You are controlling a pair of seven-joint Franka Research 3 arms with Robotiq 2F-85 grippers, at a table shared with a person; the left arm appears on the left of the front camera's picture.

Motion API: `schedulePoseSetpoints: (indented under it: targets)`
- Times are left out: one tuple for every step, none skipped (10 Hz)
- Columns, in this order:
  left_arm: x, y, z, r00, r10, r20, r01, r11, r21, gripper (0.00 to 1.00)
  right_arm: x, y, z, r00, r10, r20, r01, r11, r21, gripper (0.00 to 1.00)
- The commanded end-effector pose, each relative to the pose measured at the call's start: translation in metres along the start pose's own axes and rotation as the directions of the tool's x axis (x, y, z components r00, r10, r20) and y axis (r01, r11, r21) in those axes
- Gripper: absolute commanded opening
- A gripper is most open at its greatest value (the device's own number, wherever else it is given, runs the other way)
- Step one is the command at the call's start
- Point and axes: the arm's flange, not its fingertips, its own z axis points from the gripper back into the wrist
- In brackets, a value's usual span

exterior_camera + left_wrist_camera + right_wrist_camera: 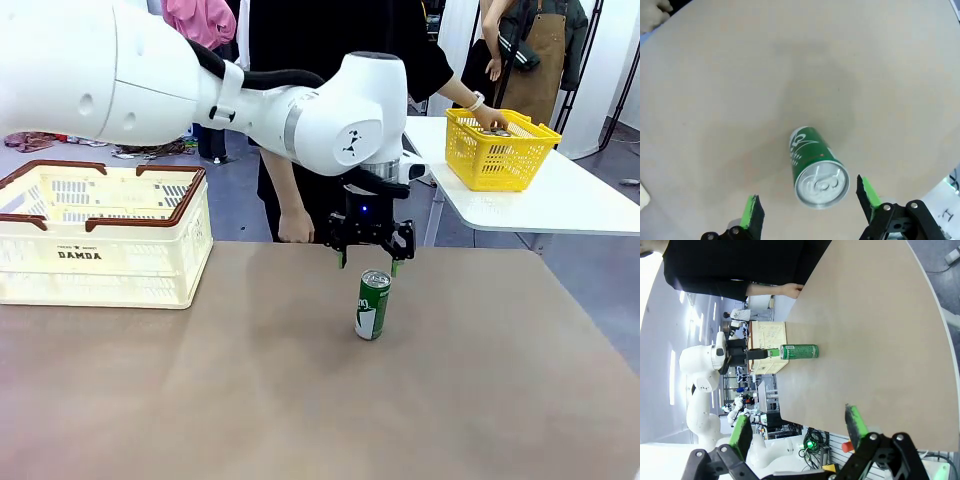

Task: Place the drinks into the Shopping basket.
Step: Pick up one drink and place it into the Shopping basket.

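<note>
A green drink can [372, 305] with a silver top stands upright near the middle of the brown table. My left gripper [369, 262] hangs open just above it, green pads on either side of the can's top. From the left wrist camera the can [816, 167] sits between and slightly beyond the open fingers [752, 212]. The cream Shopping basket [100, 235] with its brown rim stands at the table's left. My right gripper [799, 430] is open, off to the side, looking across the table at the can [799, 351].
A person in black stands at the far edge, one hand [295, 228] resting on the table, the other in a yellow mesh basket [497, 149] on a white side table at the back right.
</note>
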Motion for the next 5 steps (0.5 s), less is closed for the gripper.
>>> schedulePoseSetpoints:
  targets:
    - [0.003, -0.005, -0.011, 1.000, 0.010, -0.008, -0.010, 1.000, -0.025, 1.00, 0.003, 0.002, 0.000, 0.999, 0.027, 0.018, -0.028, 0.999, 0.024, 1.00]
    - [0.003, -0.007, -0.020, 1.000, 0.006, -0.021, -0.007, 1.000, -0.026, 1.00, 0.003, 0.002, 0.000, 0.999, 0.027, 0.018, -0.028, 0.999, 0.024, 1.00]
    - [0.003, -0.009, -0.029, 0.999, -0.008, -0.045, 0.007, 0.999, -0.038, 1.00, 0.003, 0.002, 0.000, 0.999, 0.027, 0.018, -0.028, 0.999, 0.024, 1.00]
    - [0.004, -0.010, -0.035, 0.999, -0.015, -0.039, 0.014, 0.999, -0.029, 1.00, 0.003, 0.002, 0.000, 0.999, 0.027, 0.018, -0.028, 0.999, 0.024, 1.00]
    - [0.005, -0.011, -0.038, 0.999, -0.024, -0.033, 0.024, 1.000, -0.014, 1.00, 0.003, 0.002, 0.000, 0.999, 0.027, 0.018, -0.028, 0.999, 0.024, 1.00]
